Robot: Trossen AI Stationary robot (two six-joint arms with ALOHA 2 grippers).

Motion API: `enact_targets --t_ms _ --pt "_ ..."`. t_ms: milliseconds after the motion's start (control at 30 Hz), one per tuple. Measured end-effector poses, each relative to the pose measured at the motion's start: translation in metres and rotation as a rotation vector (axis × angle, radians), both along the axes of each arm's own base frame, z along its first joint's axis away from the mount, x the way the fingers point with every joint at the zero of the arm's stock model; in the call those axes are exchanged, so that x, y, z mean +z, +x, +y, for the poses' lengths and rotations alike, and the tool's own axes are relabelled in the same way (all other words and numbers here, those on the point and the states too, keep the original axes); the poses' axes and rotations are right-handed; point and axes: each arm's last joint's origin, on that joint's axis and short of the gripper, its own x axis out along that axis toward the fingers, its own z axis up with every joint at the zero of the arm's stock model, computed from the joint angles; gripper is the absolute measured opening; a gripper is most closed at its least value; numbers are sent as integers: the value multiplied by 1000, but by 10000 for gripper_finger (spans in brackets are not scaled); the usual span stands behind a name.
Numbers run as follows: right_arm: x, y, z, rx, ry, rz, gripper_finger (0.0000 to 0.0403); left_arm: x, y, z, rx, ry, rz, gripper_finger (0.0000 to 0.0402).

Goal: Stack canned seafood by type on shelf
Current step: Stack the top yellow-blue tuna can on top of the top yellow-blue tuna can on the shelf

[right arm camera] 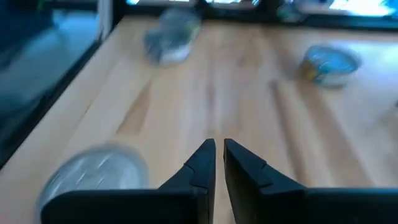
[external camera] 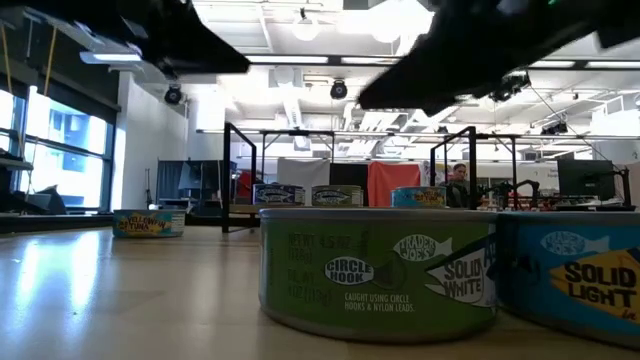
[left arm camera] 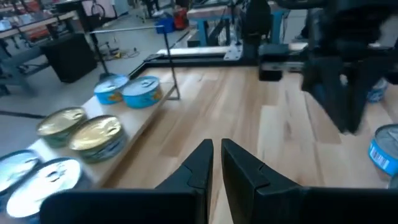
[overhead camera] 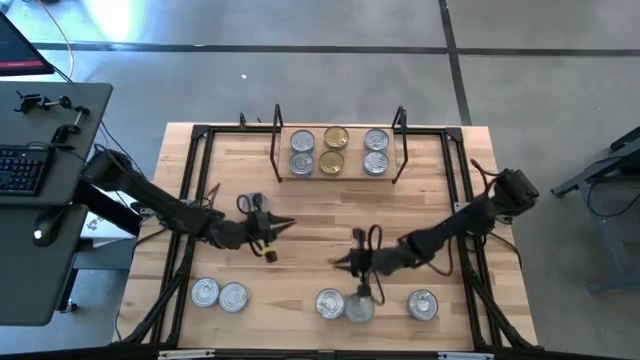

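The canned seafood lay in two groups, none of it in either claw. The left gripper (overhead camera: pixel 287 224) hung over bare wood at mid-table, its fingers (left arm camera: pixel 198 165) pinched nearly together with nothing between them. The right gripper (overhead camera: pixel 338 263) hovered just above the front row of tins, and its fingers (right arm camera: pixel 202 163) were likewise drawn close and empty.

Outward from the right claw, a silver-lidded tin (overhead camera: pixel 330 302) and a neighbouring tin (overhead camera: pixel 360 306) sat touching near the front edge, with a third tin (overhead camera: pixel 422 304) apart on the right. Two more silver tins (overhead camera: pixel 219 294) sat side by side at the front left.

At the back, the shelf (overhead camera: pixel 338 175) carried six tins in three pairs: silver pair (overhead camera: pixel 302 152), gold pair (overhead camera: pixel 334 149) in the middle, and another silver pair (overhead camera: pixel 376 150).
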Motion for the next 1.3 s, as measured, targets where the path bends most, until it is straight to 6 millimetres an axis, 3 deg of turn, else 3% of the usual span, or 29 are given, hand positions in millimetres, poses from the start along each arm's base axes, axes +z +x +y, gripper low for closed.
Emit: enact_targets --t_ms 167,367,633,900,1033,1300 --pt "-7 1 -32 -91 115 -105 24 21 -23 10 16 37 115 23" --pt "-7 6 -46 -8 137 -111 44 37 -40 16 75 78 293 23" --pt "-4 8 -46 39 95 -157 82 4 -38 12 86 5 526 60" --pt "-3 9 -45 82 68 -169 93 -44 -31 21 312 -65 640 132" --pt "-3 9 -45 85 68 -169 93 -54 -35 28 380 -90 688 135" --pt "-3 9 -45 90 53 -171 93 -65 -41 31 331 -18 745 117"
